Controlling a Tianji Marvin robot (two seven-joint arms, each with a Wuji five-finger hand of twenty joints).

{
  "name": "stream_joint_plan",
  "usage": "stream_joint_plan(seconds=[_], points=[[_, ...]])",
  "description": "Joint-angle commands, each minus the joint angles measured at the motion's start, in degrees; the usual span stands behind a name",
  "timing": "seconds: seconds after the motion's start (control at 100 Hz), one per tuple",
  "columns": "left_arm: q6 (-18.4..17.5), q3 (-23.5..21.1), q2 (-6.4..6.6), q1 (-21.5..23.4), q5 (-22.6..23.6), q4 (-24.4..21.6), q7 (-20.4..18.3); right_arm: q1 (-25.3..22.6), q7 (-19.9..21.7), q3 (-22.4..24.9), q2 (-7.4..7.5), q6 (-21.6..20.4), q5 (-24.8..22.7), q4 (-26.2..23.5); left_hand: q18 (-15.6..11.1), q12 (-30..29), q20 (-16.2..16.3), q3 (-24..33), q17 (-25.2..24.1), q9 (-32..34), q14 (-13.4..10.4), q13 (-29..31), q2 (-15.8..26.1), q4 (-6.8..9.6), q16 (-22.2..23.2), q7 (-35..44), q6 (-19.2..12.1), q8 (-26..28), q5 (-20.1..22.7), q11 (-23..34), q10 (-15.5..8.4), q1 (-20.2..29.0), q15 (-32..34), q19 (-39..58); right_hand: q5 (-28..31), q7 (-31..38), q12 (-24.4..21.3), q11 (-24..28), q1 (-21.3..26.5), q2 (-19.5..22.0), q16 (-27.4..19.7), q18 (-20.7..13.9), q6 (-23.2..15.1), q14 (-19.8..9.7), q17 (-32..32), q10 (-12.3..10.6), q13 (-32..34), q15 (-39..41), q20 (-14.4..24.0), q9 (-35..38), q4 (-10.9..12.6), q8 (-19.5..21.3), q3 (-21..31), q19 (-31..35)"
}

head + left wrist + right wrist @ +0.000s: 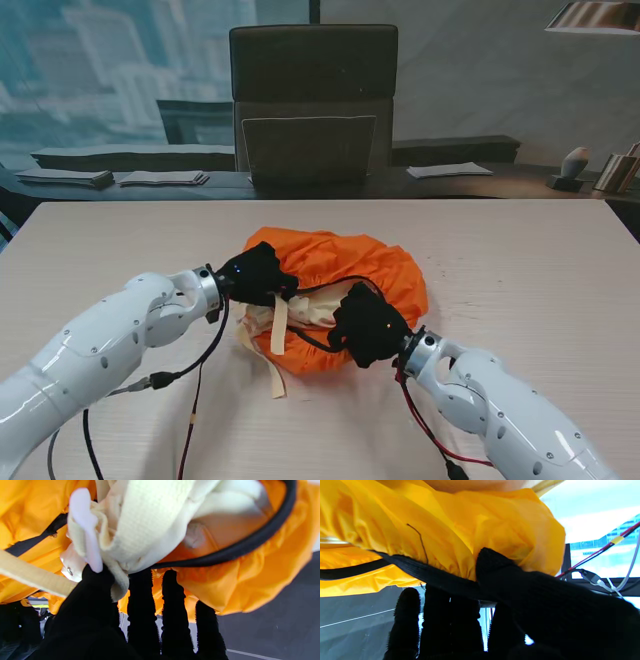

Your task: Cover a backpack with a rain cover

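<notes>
Stand view shows the crinkled orange nylon rain cover mostly stretched over the cream fabric backpack mid-table, black-gloved left hand seemingly gripping its strap, right hand pinching the cover's black elastic hem, near edge unfinished.

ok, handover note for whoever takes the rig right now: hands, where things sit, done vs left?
Left hand: shut on the backpack's cream strap bundle, at the cover's left rim.
Right hand: shut on the rain cover's black elastic hem, thumb pinching it, at the edge nearer to me.
Backpack lies mid-table, mostly under the orange rain cover; one cream strap hangs out toward me.
Done: cover over the far side and top.
Left: probably pull the hem over the near opening and tuck the strap.
</notes>
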Motion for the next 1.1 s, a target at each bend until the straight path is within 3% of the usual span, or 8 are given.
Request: stream_joint_plan(seconds=[0.0,0.3,0.52,0.62,0.76,0.92,1.02,1.09], points=[[0.1,1.45,-2.32,-1.42,0.04,1.71,-0.1,-0.03,0.57,-0.45,-0.69,-0.24,0.61,0.27,2.08,-2.47,-0.39,2.93,-2.05,4.05,-0.9,2.58,-2.33,2.98,-0.35,0.34,0.1,-3.58,2.97,1.99,1.11,-1.36,-0.01,-1.44,3.68,4.78,1.48,-0.08,1.34,0.6,-0.31,0.11,0.95,0.32,0.44,2.57,2.67,1.64,0.31,0.3,-1.76,1.96,3.6,1.74],[4.01,14.15,-7.78,-8.76,-8.28,11.38,1.94,0.23,-1.98,-0.67,-0.82,-2.65,-0.28,-0.21,2.18,0.63,2.81,23.73,4.67,17.62,-0.29,15.11,-17.52,5.49,2.21,4.87,4.38,-18.38,13.71,6.68,2.37,-10.07,6.02,4.64,3.54,4.27,1.98,-0.61,1.0,0.56,-0.56,0.01,0.67,0.02,0.93,2.33,2.77,1.74,0.56,0.47,-1.75,1.86,3.57,1.8],[3.15,15.94,-7.9,-8.85,-7.21,9.74,2.09,2.12,-9.22,-3.23,-0.71,0.19,-3.58,1.92,3.0,2.52,2.99,24.97,1.7,19.22,-2.03,17.48,-20.93,4.49,3.95,5.1,0.62,-20.75,14.61,11.65,-1.7,-12.08,7.97,4.56,3.34,4.0,2.24,-0.64,0.89,0.54,-0.37,0.41,0.49,0.32,0.87,2.58,2.82,2.14,0.84,0.59,-1.81,1.55,3.59,2.1],[3.4,16.19,-7.55,-8.54,-6.91,9.01,1.33,2.77,-12.56,-4.16,-0.91,1.76,-4.08,3.05,2.75,5.11,2.14,18.33,-0.95,16.24,-1.87,15.48,-18.81,0.52,4.19,2.67,2.02,-15.22,13.45,15.01,-6.63,-19.42,7.16,3.19,3.23,4.16,2.53,-0.28,1.16,0.77,-0.06,0.55,0.88,0.82,0.21,3.19,2.26,2.67,1.1,0.27,-1.83,1.53,3.51,2.4],[7.44,15.22,-5.75,-7.47,-6.36,4.11,-4.91,2.89,-13.46,-4.0,-1.28,2.04,-3.38,3.65,3.51,5.4,-0.65,11.12,-4.66,9.13,-0.89,9.44,-12.23,0.89,4.66,0.17,2.61,-0.66,10.56,16.83,-7.45,-28.48,4.18,-1.54,2.99,4.17,2.38,-0.09,1.46,0.83,0.03,0.54,1.03,0.89,-0.1,3.34,1.84,2.95,1.36,-0.05,-1.78,1.43,3.51,2.81],[14.95,13.11,-4.67,-5.14,-4.68,-1.24,-8.56,2.44,-13.98,-3.18,-1.65,0.54,-2.43,3.57,8.31,2.47,-7.08,-14.04,-6.01,-22.62,3.12,-13.97,-3.42,3.16,-1.86,-9.01,5.64,3.15,-6.12,-5.55,-0.11,-23.0,-14.0,-21.19,3.12,4.57,2.16,0.07,1.14,0.81,-0.04,0.49,0.73,0.36,0.09,2.79,1.76,2.94,1.45,-0.27,-1.81,1.6,3.45,2.91],[18.36,12.44,-3.79,-4.23,-3.7,-4.53,-11.97,2.21,-14.06,-2.87,-2.01,0.36,-1.38,3.81,8.39,-28.09,-7.11,-14.85,-6.02,-47.26,2.1,-28.25,-1.86,2.52,-25.71,-34.2,14.79,-18.52,-15.61,-34.03,6.02,-25.83,-40.34,-33.99,2.97,4.56,2.01,0.04,1.21,0.76,-0.12,0.46,0.64,0.26,0.12,2.71,1.56,2.78,1.47,-0.46,-1.79,1.61,3.5,2.89],[19.07,11.43,-3.18,-3.55,-2.77,-6.2,-13.52,2.55,-14.76,-3.08,-2.05,0.77,-1.45,4.46,7.6,-33.06,-7.1,-15.15,-5.98,-50.74,1.55,-30.75,-2.21,2.02,-30.06,-41.59,17.32,-27.2,-18.37,-42.24,6.99,-26.41,-48.3,-36.96,2.82,4.49,1.98,0.09,1.21,0.84,-0.12,0.46,0.49,0.16,0.12,2.63,1.42,2.74,1.48,-0.64,-1.79,1.58,3.51,2.88]])
